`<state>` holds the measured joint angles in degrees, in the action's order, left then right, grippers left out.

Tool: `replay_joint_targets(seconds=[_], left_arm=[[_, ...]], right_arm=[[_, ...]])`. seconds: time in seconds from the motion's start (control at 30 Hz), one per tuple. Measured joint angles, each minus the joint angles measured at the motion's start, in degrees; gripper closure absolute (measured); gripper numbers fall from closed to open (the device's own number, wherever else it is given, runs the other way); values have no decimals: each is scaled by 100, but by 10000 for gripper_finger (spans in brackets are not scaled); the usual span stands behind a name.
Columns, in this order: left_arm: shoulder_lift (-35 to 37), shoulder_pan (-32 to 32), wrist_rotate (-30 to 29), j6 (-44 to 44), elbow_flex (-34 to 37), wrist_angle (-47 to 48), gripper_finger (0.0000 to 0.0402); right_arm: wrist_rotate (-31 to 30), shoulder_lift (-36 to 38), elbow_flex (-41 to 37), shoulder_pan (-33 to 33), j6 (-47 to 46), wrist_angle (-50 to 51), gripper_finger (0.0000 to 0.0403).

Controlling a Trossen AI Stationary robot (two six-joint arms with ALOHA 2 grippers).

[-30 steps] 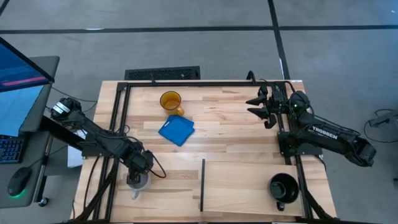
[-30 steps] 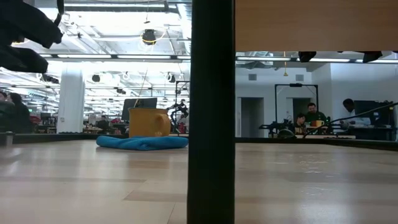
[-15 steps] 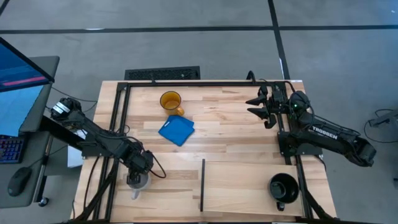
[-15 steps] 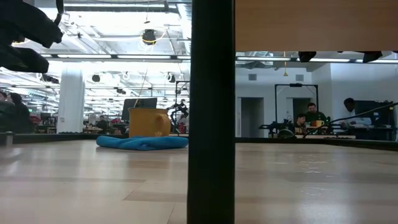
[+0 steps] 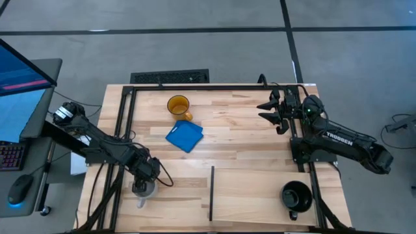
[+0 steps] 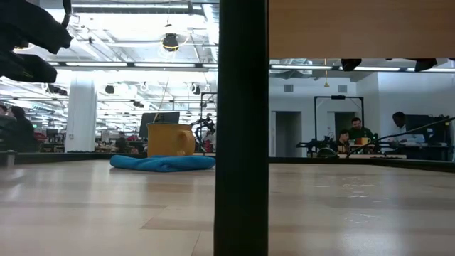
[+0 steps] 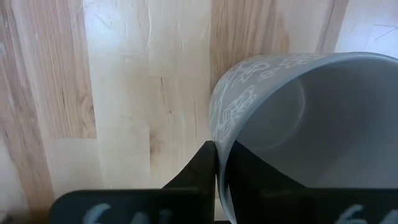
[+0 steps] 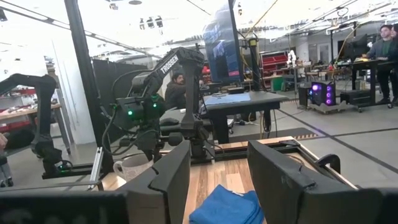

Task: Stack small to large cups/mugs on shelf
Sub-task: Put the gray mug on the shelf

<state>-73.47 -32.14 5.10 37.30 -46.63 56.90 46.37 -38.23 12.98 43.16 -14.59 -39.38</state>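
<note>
The pale grey-white mug (image 5: 144,190) is at the table's near left, with my left gripper (image 5: 145,184) shut on it from above. It also shows in the right wrist view (image 8: 133,167). The amber mug (image 5: 179,106) stands on its base at the far side, beside the flat blue square (image 5: 184,136). The black mug (image 5: 296,196) stands on the shelf (image 5: 260,195) at the near right, right of the black divider strip (image 5: 212,193). My right gripper (image 5: 273,109) hovers open at the far right, holding nothing. My left gripper pinches the grey-white mug's rim wall (image 7: 217,134) between its two fingers. One finger (image 7: 198,171) is outside the mug and the other (image 7: 249,177) is inside. The fingers point down from above. The mug sits mouth up; whether its base rests on the table, I cannot tell.
Black frame rails (image 5: 127,130) run along the table's left, far and right sides. In the low view the divider strip (image 6: 243,128) stands as a wide black post, with the amber mug (image 6: 169,139) behind the blue square (image 6: 162,163). People sit in the room beyond.
</note>
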Motion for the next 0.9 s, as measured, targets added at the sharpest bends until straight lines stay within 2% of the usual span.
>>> replay_joint_targets(seconds=[0.27,0.57,0.9], left_arm=[[-2,2,-161,-2,0,-13,370],[0,4,-181,-4,0,-11,390],[-2,2,-275,-4,2,-51,375]], right_arm=[[0,-1,-1,1,1,0,221],[0,0,-1,0,2,0,221],[0,-1,-1,0,4,28,221]])
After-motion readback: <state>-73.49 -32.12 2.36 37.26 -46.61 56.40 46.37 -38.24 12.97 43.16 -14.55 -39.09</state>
